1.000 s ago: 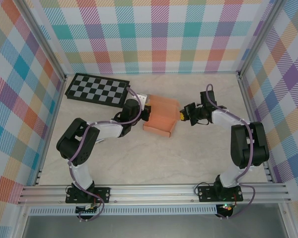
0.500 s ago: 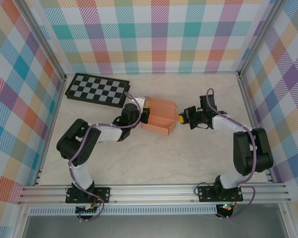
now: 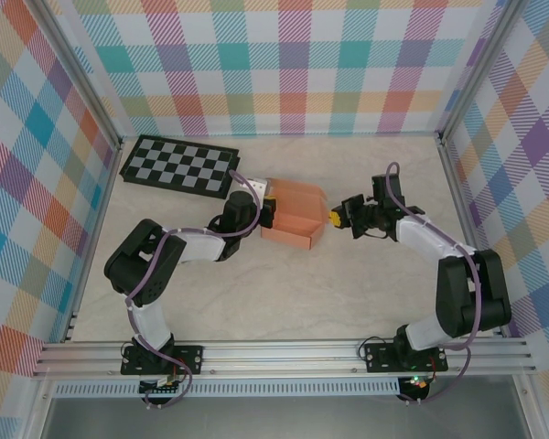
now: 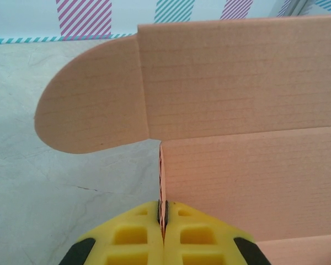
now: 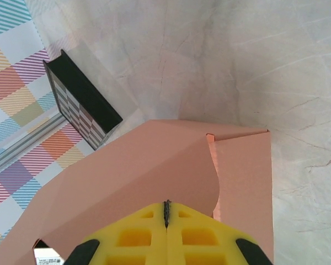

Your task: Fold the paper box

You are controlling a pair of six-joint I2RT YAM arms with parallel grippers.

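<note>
Mid-frame, the box [image 3: 295,225] lies between the claws. The left claw [image 4: 163,210] is clamped on its wall edge. The right claw [image 3: 335,218] is closed at its right side.

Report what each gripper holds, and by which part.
Left gripper pinches the paper box by the thin edge of a side wall. Right gripper: shut; any grip cannot be told.

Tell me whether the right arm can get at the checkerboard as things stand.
Probably not directly: the paper box, pinched by the left gripper, stands between the shut right gripper and the checkerboard at the far left.
</note>
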